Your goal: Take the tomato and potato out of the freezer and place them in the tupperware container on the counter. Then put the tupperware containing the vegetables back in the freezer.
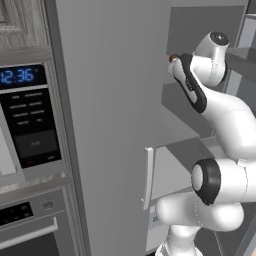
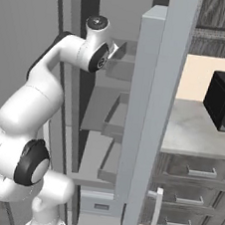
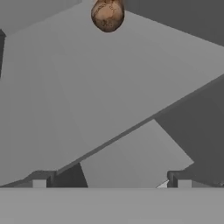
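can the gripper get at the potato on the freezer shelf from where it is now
Probably yes: the gripper is open, and the potato lies ahead on the bare freezer shelf with nothing between them.

Open shelf run toward the potato

Bare grey shelf lies between the spread gripper and the potato at its far edge; freezer wall flanks the left.

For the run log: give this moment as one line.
gripper: open, empty | potato: on freezer shelf, ahead | phase: reaching in
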{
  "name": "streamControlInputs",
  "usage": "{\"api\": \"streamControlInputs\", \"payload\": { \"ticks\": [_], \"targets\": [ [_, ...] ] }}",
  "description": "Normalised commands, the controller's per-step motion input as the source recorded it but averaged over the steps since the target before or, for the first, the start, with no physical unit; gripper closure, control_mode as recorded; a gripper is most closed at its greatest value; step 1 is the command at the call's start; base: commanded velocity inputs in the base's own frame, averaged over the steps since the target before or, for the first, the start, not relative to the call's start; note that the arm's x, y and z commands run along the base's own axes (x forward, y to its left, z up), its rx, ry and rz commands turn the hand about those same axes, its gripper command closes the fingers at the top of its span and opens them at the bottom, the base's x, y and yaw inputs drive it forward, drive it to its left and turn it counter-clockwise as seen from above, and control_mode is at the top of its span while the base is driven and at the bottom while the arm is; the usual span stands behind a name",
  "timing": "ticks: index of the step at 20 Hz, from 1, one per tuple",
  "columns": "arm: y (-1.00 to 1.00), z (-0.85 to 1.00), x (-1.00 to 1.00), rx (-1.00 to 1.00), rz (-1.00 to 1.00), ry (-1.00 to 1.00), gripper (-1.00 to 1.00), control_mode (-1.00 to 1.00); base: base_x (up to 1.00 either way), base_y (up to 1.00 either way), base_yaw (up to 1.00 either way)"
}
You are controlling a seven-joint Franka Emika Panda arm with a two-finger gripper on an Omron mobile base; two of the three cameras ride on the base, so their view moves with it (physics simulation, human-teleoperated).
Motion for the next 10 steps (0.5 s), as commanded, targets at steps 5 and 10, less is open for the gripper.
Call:
{"api": "streamControlInputs", "payload": {
  "ticks": [5, 10],
  "targets": [
    [-0.57, 0.19, -0.1, 0.03, -0.05, 0.11, -1.0, -1.0, 0.0, 0.0, 0.0],
    [-0.58, 0.11, -0.59, 0.0, -0.05, 0.01, -1.0, -1.0, 0.0, 0.0, 0.0]
  ]
}}
